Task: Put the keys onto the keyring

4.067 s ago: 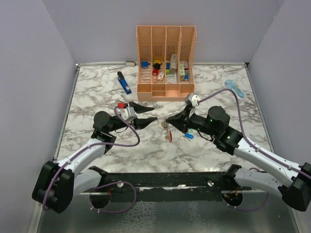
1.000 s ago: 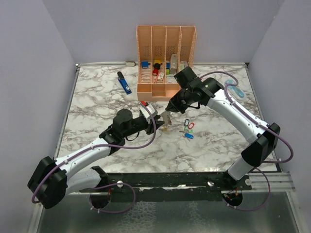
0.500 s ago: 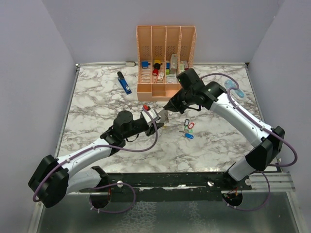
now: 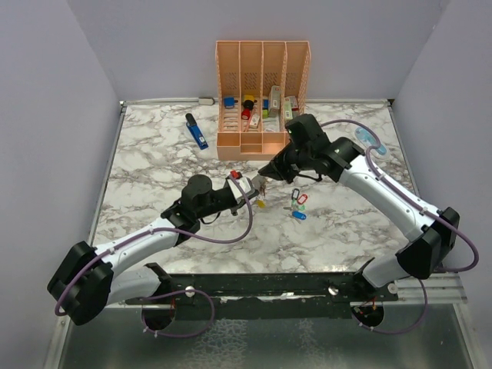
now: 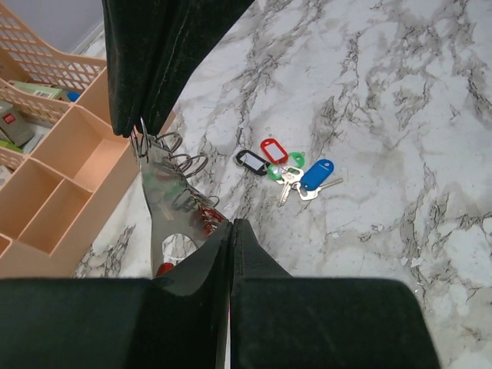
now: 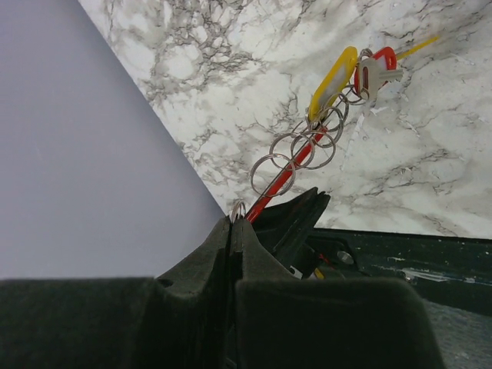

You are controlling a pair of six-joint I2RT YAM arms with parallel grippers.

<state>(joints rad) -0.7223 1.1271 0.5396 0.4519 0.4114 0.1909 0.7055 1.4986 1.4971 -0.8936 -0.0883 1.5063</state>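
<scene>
One counter (image 4: 154, 169): white-and-grey marble look; boxed in by plain grey walls (image 4: 46, 115) on the left, right and back
Back stuff: peach organiser (image 4: 254, 146) sits at the back middle; blue tool (image 4: 197, 131) lies just left of it; pale blue gadget (image 4: 370, 139) is off near the right-back corner
Edges: marble runs right up to the walls on three sides; the near edge is a black rail with both arm bases on it
Open room: the biggest bare stretches are the left side and the strip in front of the rail
keys (image 4: 297, 205): loose bunch with red, green and blue tags; lying flat just right of centre, apart from the keyring
keyring (image 5: 165, 200): at centre, strung between the two arms; little split rings all along it; a yellow tag (image 6: 332, 77) and a red tag (image 6: 377, 65) hang off it
left pincer (image 5: 231, 224): fingers together, clamped on the keyring; arm stretched low and diagonal from the left base to centre
right pincer (image 6: 232, 223): pinched tight on a small ring of the keyring; arm arcs up the right side, elbow bent, wrist coming back in toward centre near the organiser
</scene>
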